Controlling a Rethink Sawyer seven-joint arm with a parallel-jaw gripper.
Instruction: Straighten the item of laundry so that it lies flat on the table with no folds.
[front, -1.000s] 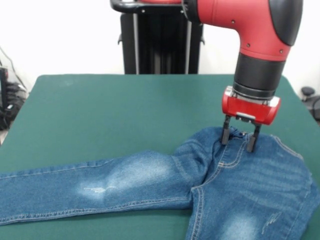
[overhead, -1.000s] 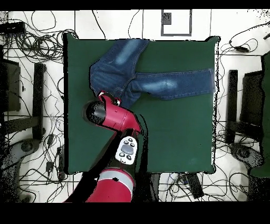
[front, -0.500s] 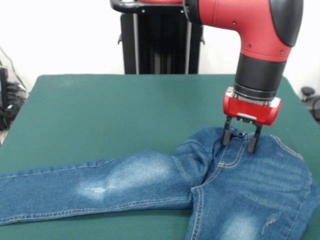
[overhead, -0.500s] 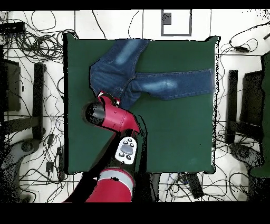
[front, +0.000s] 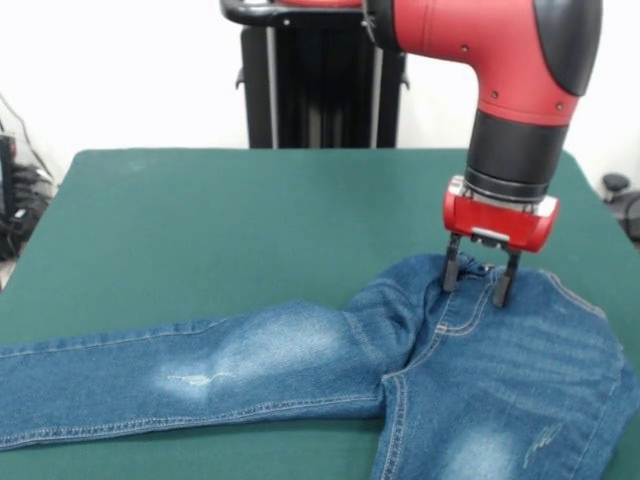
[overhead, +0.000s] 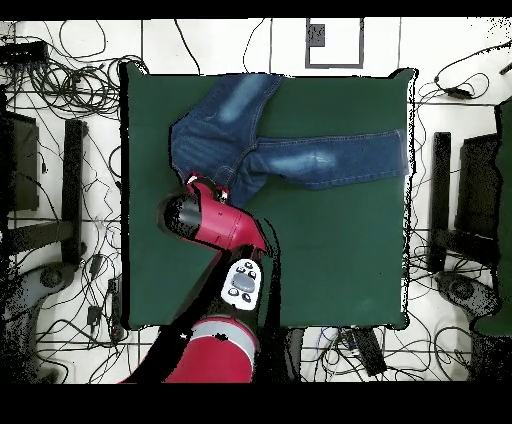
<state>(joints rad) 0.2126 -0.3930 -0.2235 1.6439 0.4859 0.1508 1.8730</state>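
Denim jeans (front: 300, 370) are sprawling over the table's (front: 220, 220) far side, one leg running long toward my right, the other reaching away from me. At their near edge, the gripper (front: 478, 284) is standing upright, fingers apart, straddling the waistband directly beneath.

Blue jeans (front: 300, 360) with faded whitish patches; dark green table (front: 230, 220).

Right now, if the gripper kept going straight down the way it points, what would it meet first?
The jeans: the open gripper points straight down with its fingertips at the waistband near the fly, seemingly touching the denim already, though depth is hard to judge. The table lies directly beneath the cloth.
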